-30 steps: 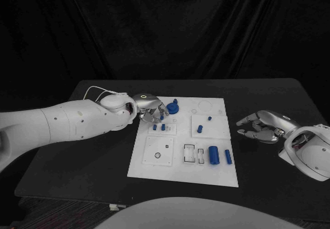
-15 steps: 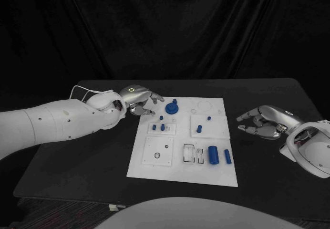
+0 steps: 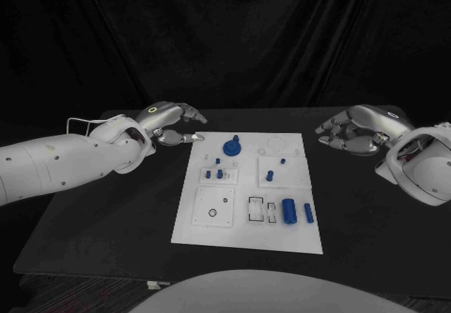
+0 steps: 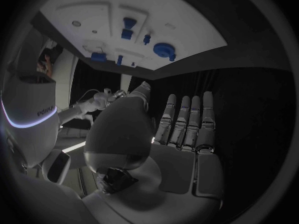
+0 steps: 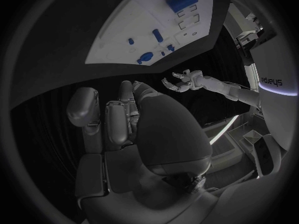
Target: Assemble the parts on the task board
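Observation:
The white task board [image 3: 249,222] lies mid-table. On it stand a blue round knobbed disc [image 3: 231,145], small blue pegs [image 3: 216,173] and another peg [image 3: 270,175]; a thick blue cylinder [image 3: 290,210] and a slim one [image 3: 309,212] lie near its right edge. My left hand [image 3: 169,124] hovers off the board's far left corner, fingers spread, holding nothing. My right hand [image 3: 357,130] hangs beyond the board's far right corner, fingers loosely bent, also holding nothing. The left wrist view has my left hand [image 4: 168,134] with straight fingers, the board [image 4: 156,15] beyond. The right wrist view has my right hand [image 5: 137,129], the board [image 5: 156,30] and the left hand [image 5: 184,79].
The black table [image 3: 113,215] surrounds the board, with bare surface on both sides. Empty outlined slots [image 3: 263,208] and a square plate with a hole [image 3: 214,207] mark the board's near half. A black curtain hangs behind the table.
My left hand has drawn back from the pegs at the board's far left to off its corner. My right hand has risen and moved toward the far side of the table.

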`<state>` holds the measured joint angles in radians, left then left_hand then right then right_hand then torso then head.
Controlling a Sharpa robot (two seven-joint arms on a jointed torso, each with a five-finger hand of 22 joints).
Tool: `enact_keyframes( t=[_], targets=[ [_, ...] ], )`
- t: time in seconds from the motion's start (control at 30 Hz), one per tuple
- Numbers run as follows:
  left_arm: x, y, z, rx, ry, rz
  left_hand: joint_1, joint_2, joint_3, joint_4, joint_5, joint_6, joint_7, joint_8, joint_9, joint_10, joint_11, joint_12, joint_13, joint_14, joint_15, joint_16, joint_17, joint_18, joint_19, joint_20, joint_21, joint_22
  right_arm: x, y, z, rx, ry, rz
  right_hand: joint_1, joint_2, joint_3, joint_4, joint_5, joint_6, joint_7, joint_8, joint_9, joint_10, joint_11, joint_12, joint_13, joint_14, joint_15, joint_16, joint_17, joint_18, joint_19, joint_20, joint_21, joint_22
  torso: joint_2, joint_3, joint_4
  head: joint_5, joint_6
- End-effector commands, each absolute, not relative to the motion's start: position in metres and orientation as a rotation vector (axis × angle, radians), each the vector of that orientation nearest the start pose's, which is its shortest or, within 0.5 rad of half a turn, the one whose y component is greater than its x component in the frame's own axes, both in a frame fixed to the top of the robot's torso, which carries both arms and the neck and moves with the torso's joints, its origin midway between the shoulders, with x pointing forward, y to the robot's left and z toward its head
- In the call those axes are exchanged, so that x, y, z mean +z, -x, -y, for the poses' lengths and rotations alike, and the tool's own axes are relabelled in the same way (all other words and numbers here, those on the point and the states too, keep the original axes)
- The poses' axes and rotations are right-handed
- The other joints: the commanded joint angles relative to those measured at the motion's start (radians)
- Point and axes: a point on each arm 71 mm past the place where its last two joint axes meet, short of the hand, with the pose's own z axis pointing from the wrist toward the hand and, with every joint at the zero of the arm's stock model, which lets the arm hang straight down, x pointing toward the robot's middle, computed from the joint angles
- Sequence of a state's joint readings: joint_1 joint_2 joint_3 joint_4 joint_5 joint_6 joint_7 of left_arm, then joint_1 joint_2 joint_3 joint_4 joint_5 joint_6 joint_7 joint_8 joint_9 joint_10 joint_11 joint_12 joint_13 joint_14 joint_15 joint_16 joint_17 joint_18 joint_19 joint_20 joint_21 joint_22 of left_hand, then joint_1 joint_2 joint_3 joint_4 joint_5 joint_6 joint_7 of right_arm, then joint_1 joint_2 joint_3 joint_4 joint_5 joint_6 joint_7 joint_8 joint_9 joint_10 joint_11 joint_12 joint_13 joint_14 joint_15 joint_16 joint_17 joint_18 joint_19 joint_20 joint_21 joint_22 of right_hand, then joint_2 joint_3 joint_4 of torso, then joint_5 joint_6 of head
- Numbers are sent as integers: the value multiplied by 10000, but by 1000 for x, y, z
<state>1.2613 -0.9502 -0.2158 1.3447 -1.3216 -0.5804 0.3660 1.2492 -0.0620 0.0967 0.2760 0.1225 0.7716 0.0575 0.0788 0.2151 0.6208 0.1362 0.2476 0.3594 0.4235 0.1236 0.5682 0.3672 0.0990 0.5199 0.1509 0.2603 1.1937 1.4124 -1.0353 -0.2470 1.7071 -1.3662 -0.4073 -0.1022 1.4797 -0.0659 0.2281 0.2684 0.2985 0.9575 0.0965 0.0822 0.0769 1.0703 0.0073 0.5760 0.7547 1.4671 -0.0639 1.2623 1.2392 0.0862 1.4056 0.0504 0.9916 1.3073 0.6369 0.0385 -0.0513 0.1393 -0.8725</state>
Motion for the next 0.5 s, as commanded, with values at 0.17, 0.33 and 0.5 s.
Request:
enact_keyframes(
  t=[0.17, 0.33, 0.5],
  targets=[
    [-189, -483, -301, -12601, 3659, -13973, -222, 684, -1375, 174, 843, -1010, 317, -142, -402, -3501, -674, -728, -1682, -3470, -602, -3913, -2631, 346, -3122, 73, -1979, -1957, -138, -469, 227, 5341, 2417, -16361, 100, -399, 382, 76, -219, -54, -19, -99, -25, -624, 615, -3285, -2969, 70, 547, -701, -651, 257, -389, 344, -1072, 1044, 3, -98, 71, -94, -2],
    [-189, -478, -293, -14694, 5353, -13895, -714, 1303, -2275, 166, 437, -3645, -299, -343, -1246, -5389, -1398, -1645, -2996, -4235, -596, -5682, -3672, 737, -4697, 204, -2203, -6252, -151, -474, 220, 4807, 3190, -17257, 62, -556, 176, -99, -910, -564, -133, -196, -100, -1635, 850, -4575, -4352, -355, 476, -1506, -1379, 472, -868, 381, -2422, 753, 23, -245, 229, -297, -2],
    [-187, -471, -287, -15762, 5856, -13762, -819, 1495, -2801, 172, 268, -5251, -763, -505, -1831, -5773, -1919, -1862, -3375, -4235, -647, -5682, -3672, 788, -4745, 152, -2224, -7283, -169, -473, 216, 4452, 3882, -17838, -101, -484, -259, -218, -1398, -952, -245, -171, -97, -2184, 839, -4783, -4844, -691, 503, -2031, -1847, 582, -1212, 432, -3361, 539, 43, -328, 336, -446, -2]
  ],
)
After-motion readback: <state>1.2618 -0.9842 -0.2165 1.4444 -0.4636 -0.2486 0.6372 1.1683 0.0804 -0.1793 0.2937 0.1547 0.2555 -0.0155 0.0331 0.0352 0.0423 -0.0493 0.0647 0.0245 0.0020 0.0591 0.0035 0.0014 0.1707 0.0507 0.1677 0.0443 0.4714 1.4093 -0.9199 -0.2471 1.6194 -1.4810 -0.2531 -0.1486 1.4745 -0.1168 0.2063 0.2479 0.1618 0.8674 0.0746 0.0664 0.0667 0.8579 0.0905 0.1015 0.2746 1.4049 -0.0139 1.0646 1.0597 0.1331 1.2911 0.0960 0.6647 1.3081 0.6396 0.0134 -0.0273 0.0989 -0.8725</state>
